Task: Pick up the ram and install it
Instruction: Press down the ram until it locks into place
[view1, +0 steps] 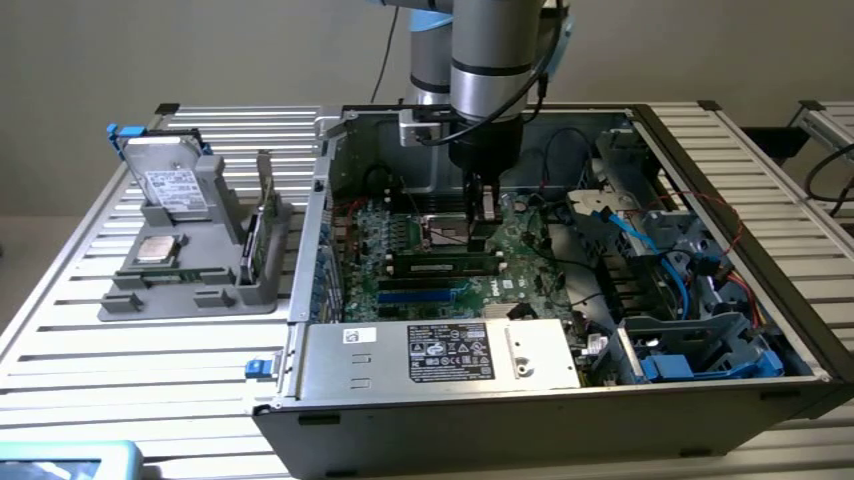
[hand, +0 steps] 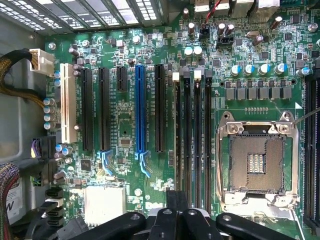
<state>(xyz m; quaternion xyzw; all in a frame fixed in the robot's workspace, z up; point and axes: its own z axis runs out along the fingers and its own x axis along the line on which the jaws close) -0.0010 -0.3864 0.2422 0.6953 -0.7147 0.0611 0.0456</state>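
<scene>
Closed hand (hand: 178, 212) above motherboard (hand: 125, 120)

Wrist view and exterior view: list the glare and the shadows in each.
Exterior view: the table's slats are bright and washed pale, while the motherboard lies in shade deep inside the computer case. Wrist view: light falls evenly across the motherboard; the vent grille glares white, the socket frame glints, and the pincer is dark.
</scene>
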